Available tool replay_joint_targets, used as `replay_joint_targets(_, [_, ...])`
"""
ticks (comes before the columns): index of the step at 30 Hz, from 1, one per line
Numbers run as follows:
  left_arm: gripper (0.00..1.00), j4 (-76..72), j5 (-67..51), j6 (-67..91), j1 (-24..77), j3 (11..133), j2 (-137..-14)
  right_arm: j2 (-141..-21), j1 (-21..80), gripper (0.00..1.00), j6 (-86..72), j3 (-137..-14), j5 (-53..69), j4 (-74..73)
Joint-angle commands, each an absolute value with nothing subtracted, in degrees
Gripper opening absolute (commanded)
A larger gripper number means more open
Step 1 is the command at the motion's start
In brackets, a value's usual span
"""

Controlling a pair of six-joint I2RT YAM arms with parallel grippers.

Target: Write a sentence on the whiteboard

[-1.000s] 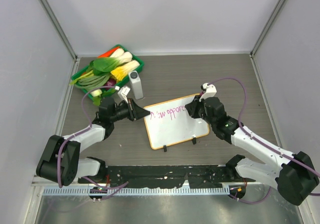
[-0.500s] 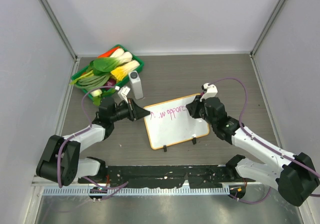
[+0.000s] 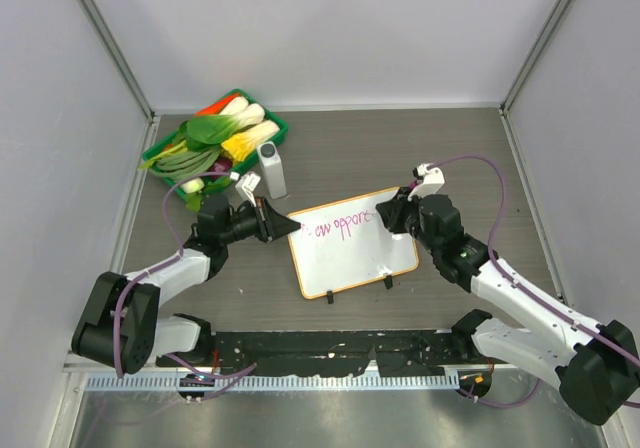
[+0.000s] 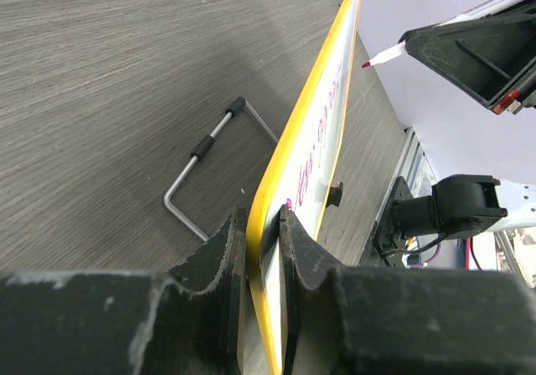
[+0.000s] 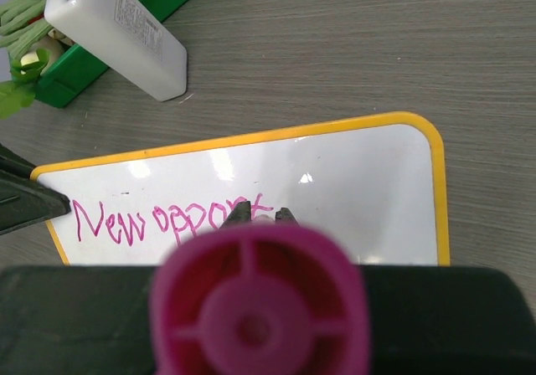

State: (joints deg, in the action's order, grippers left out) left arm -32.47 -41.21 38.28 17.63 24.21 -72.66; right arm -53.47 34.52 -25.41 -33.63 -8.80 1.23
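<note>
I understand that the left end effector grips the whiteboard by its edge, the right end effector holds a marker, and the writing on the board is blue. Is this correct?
Not quite: the writing is pink-magenta, not blue, as the right wrist view shows. The rest holds: the left end effector grips the whiteboard by its edge, and the right end effector holds a marker.

The whiteboard has a glossy white face that throws back small spots of light, set in a smooth orange plastic frame. The worktop looks like matt grey-brown wood with a fine grain. My left end effector is dull black plastic, scuffed pale along its edges. The marker is smooth magenta plastic with a slight sheen. The bent wire bracket is bare metal with black sleeves. The bottle is matt white plastic.
</note>
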Motion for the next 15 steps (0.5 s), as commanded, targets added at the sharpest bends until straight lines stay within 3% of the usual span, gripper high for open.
replay_joint_targets(1, [0.00,-29.18,-38.15,33.31,18.19,24.35,-72.33,-51.77,31.83,0.01,-25.92,-34.45,-6.95,4.04])
replay_joint_targets(15, [0.00,-29.00,-37.79,33.22,18.37,24.35,-72.25,-48.96,28.74,0.01,-26.02,-32.96,-5.80,4.39])
